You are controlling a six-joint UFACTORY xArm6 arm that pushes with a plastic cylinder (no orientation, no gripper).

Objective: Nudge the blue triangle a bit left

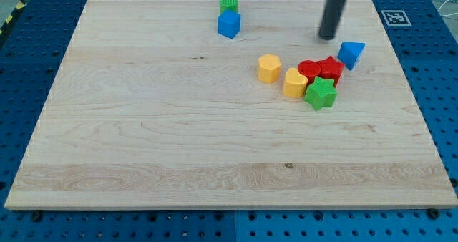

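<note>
The blue triangle [351, 54] lies on the wooden board [179, 149] at the view's upper right. It touches or nearly touches a red star [331, 69] at its lower left. My tip [328, 36] stands on the board just left of and slightly above the blue triangle, a small gap apart from it. The dark rod rises from the tip out of the view's top.
A red round block [309, 69], a green star [320, 94], a yellow heart [294, 83] and a yellow hexagon [269, 67] cluster left of and below the triangle. A blue cube [229, 24] and a green round block [228, 3] sit at top centre.
</note>
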